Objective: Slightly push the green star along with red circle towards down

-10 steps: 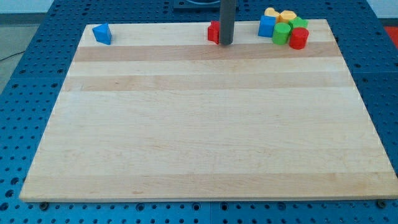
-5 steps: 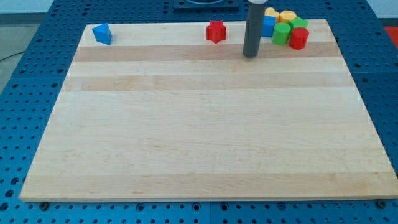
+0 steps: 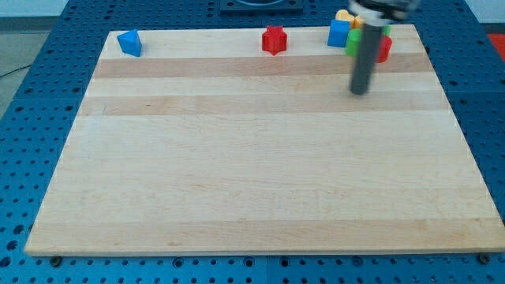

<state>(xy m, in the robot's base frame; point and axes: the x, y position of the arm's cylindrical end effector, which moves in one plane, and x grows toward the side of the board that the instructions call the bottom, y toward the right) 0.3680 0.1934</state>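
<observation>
A cluster of blocks sits at the view's top right of the wooden board (image 3: 252, 158). The red circle block (image 3: 384, 49) and a green block (image 3: 352, 42) are partly hidden behind my rod. The green star is mostly hidden by the rod. A blue block (image 3: 339, 33) and a yellow block (image 3: 342, 15) stand at the cluster's left. My tip (image 3: 360, 91) sweeps low over the board just below the cluster, apart from the blocks.
A red star block (image 3: 274, 39) sits at the top middle of the board. A blue block (image 3: 129, 42) sits at the top left corner. The board lies on a blue perforated table (image 3: 31, 118).
My rod has moved from beside the red star to the view's right and downward, now sweeping just below the block cluster. The blocks have not moved.
</observation>
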